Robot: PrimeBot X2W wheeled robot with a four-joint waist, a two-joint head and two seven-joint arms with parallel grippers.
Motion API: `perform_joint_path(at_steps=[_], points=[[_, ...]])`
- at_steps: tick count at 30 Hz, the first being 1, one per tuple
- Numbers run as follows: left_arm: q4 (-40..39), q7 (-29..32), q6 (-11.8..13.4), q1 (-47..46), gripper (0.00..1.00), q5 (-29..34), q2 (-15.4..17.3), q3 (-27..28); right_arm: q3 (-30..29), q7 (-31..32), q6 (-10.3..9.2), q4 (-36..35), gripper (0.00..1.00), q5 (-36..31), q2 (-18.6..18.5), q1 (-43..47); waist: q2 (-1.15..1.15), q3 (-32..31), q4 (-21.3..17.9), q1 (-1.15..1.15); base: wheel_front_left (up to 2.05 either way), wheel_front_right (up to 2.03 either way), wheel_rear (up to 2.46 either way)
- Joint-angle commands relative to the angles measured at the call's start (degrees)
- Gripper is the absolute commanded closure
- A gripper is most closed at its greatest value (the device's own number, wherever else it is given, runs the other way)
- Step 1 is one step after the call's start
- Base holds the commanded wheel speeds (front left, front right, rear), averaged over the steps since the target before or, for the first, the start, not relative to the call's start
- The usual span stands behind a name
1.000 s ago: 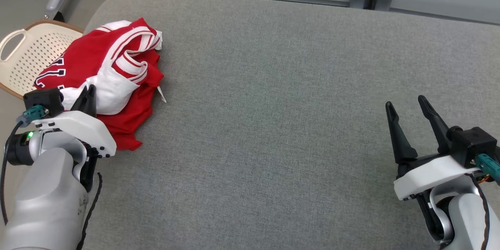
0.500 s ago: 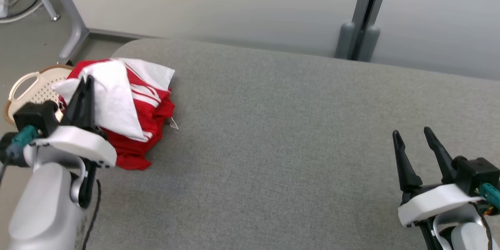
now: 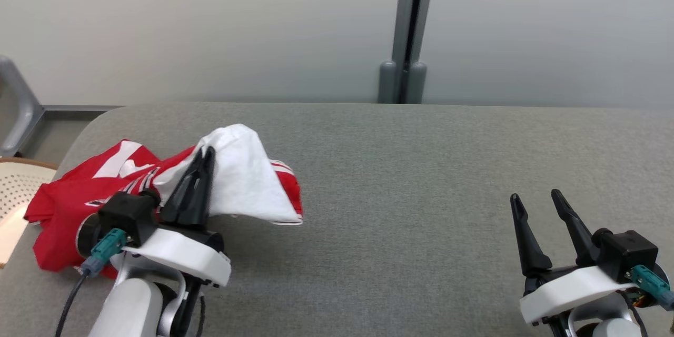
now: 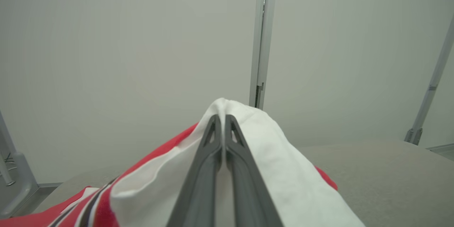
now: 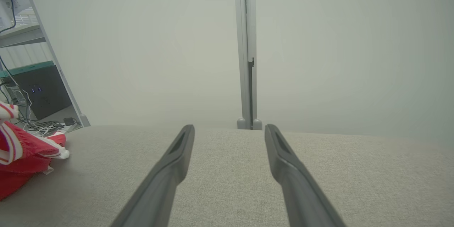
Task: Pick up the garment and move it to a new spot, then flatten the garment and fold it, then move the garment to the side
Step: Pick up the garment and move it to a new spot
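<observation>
The left gripper [image 3: 207, 154] is pinching a white fold of the garment [image 3: 68, 205], its two dark fingers pressed together with only a thin layer of cloth showing between them in the left wrist view. That white fold is standing up as a peak and draping over the fingertips, spilling down on both sides of the closed pair. The rest of the red-and-white jersey is trailing down and away to the robot's left, lying crumpled on the left end of the grey padded table [image 3: 421, 168], with dark-edged stripes and white lettering showing on the red cloth. Its outermost red hem is reaching the rounded left edge of the table, just beside a cream perforated basket [image 3: 16, 184]; whether that hem is resting on the edge or hanging past it is hard to tell from here. The right gripper [image 3: 535, 196] is sitting over the right end of the table, well apart from the garment, its fingers spread wide with nothing between them. Its fingers are pointing toward the pale wall behind the table, where a grey upright post [image 3: 408, 26] is running down to the table's back edge.
</observation>
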Motion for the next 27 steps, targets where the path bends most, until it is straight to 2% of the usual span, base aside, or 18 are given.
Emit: perform_joint_path(at_steps=[1, 7, 14, 21, 27], points=[[-1.8, 0.7, 0.0, 0.7, 1.00, -0.1, -0.7, -0.9, 0.2, 0.3, 0.00, -0.4, 0.00, 0.2, -0.1, 0.5, 0.00, -0.1, -3.7, 0.00, 0.00, 0.00, 0.00], [-4.9, 3.0, -0.8, -1.1, 1.00, 0.5, -3.7, -6.2, 0.1, 0.9, 0.00, -1.1, 0.00, 0.8, -0.1, 0.5, 0.00, 1.7, -10.6, 0.00, 0.00, 0.00, 0.00], [-2.1, 3.6, -1.7, -7.8, 1.00, 1.5, -6.9, -13.2, 0.0, 0.5, 0.00, -2.0, 0.00, 1.3, 0.4, -1.2, 0.00, 7.4, -18.1, 0.00, 0.00, 0.00, 0.00], [5.9, 4.9, -2.6, -16.8, 1.00, 2.6, -7.9, -20.8, 0.5, -0.9, 0.00, -1.3, 0.00, 1.7, 1.3, -3.7, 0.00, 15.0, -23.5, 0.00, 0.00, 0.00, 0.00], [16.1, 6.5, -3.2, -21.6, 1.00, 3.5, -8.1, -27.4, 1.7, -3.2, 0.00, 1.1, 0.00, 2.6, 2.3, -5.5, 0.00, 19.1, -25.6, 0.00, 0.00, 0.00, 0.00]])
